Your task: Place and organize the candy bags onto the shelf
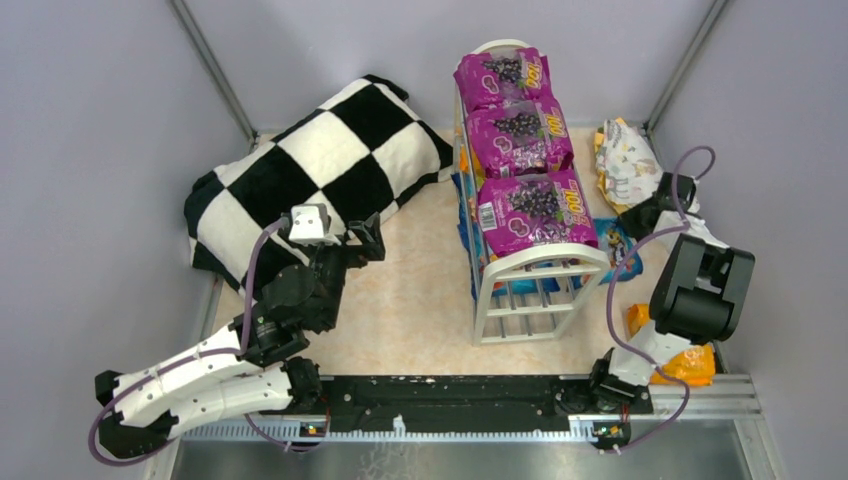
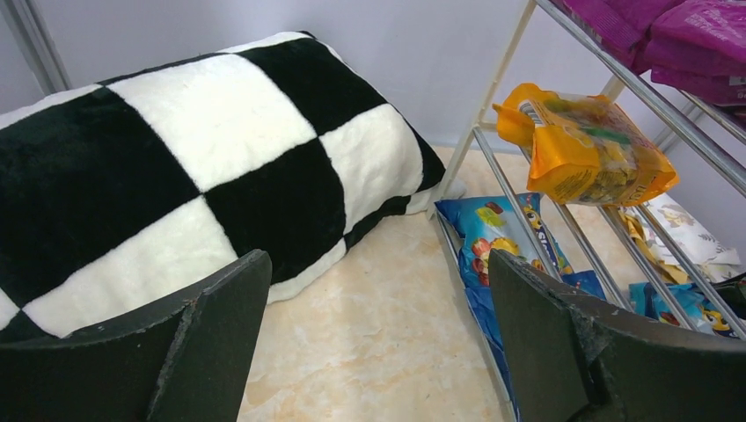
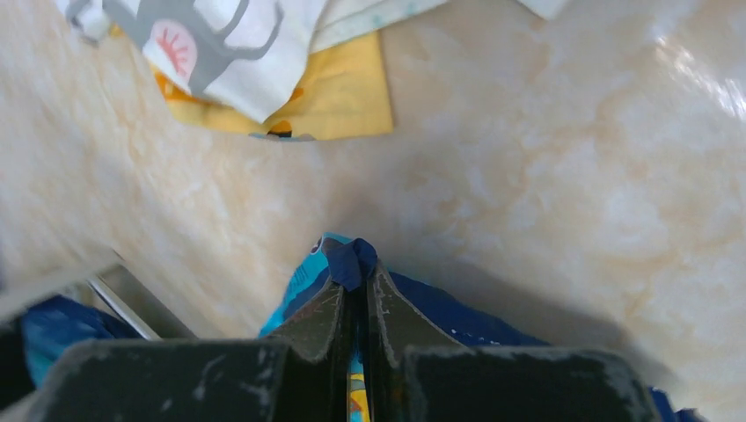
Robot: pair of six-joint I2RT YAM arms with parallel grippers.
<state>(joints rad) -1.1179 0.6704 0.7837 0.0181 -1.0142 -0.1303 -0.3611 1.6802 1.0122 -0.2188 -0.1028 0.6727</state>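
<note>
The white wire shelf [image 1: 500,300] stands mid-table with three purple candy bags [image 1: 520,135] along its top tier. An orange bag [image 2: 585,149] lies on the middle tier and blue bags [image 2: 493,230] on the bottom tier. My right gripper [image 1: 633,215] is at the shelf's right side, shut on the edge of a blue candy bag [image 1: 612,240]. In the right wrist view the fingertips [image 3: 354,286] pinch the bag's folded rim [image 3: 449,316] just above the table. My left gripper [image 1: 367,237] is open and empty, high over the table left of the shelf [image 2: 378,299].
A black-and-white checkered pillow [image 1: 320,160] lies at the back left. White and yellow patterned bags [image 1: 625,165] lie at the back right, also in the right wrist view [image 3: 237,44]. Orange bags [image 1: 690,365] lie by the right arm's base.
</note>
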